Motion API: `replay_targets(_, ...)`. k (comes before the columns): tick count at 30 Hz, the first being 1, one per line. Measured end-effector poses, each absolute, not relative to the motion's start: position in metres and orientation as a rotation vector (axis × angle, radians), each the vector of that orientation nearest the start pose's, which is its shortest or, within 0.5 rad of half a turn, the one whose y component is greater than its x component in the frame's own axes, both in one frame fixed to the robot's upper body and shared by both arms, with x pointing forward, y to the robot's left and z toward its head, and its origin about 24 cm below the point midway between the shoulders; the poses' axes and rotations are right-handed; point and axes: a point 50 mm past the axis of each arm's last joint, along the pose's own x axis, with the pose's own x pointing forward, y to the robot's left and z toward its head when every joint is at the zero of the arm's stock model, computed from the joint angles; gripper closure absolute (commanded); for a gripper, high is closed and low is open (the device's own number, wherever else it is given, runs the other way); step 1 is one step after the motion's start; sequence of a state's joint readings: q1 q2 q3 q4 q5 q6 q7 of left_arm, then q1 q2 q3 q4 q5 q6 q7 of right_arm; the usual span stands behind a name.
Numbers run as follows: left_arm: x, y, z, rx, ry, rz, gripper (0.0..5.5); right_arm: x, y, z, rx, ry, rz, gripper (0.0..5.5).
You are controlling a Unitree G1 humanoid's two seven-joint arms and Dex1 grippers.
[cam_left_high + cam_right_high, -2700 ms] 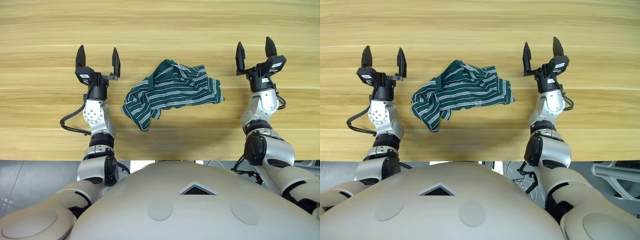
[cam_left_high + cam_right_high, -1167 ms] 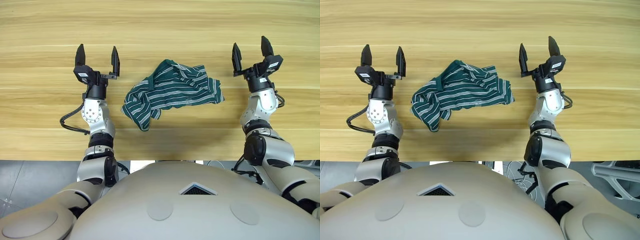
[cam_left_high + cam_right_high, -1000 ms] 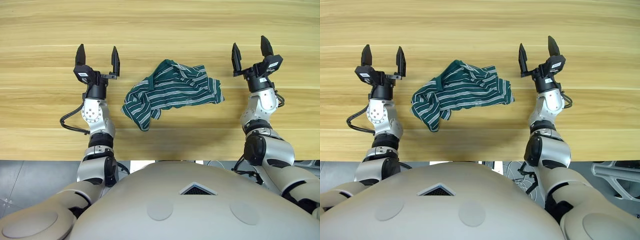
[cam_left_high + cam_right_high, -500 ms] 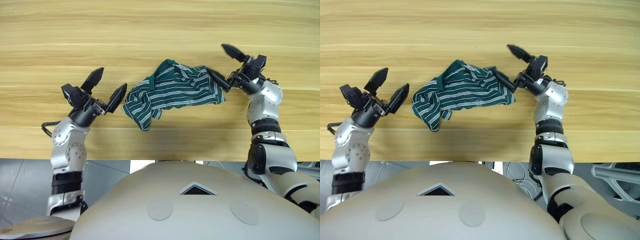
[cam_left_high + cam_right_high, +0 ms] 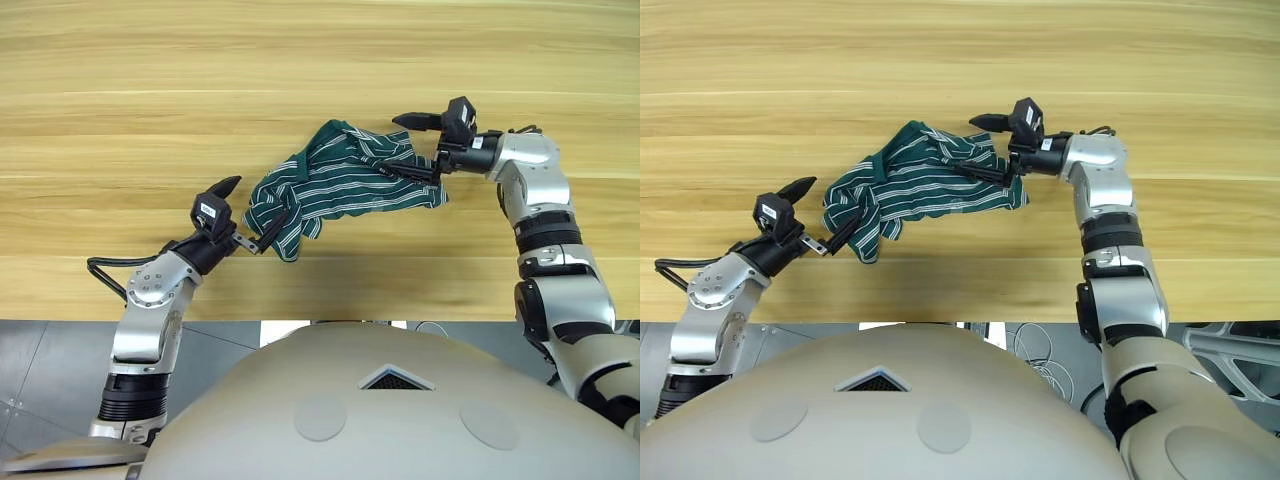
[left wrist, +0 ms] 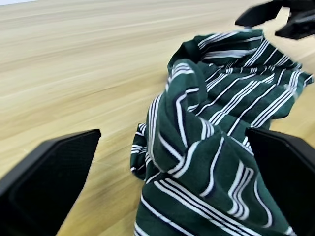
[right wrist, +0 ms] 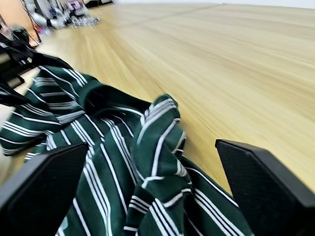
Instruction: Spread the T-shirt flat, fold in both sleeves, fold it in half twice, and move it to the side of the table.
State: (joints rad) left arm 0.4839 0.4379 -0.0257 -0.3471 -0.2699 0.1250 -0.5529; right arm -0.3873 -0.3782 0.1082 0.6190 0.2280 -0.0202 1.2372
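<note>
T-shirt crumpled on table; left hand, right hand spread astride edges.

No text, brand or sign can be read anywhere in these views. One small white label sits on the body of the left gripper, behind its fingers. Its print is too small to make out.

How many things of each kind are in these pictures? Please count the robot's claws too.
Striped green T-shirt: 1
Claws: 2, the left claw and the right claw, both open at the shirt's edges
Wooden table: 1
Total: 4
</note>
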Motion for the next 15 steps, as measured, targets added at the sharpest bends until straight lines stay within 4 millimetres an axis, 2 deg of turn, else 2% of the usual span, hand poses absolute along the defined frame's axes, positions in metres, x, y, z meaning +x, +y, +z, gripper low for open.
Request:
replay_targets(7, 0.150, 0.192, 0.028, 0.065, 0.309, -0.588, 0.10, 0.281, -0.161, 0.013, -0.157, 0.392, 1.244, 1.84)
replay_targets(15, 0.151, 0.192, 0.027, 0.067, 0.317, -0.585, 0.10, 0.279, -0.159, 0.016, -0.206, 0.374, 1.224, 3.32)
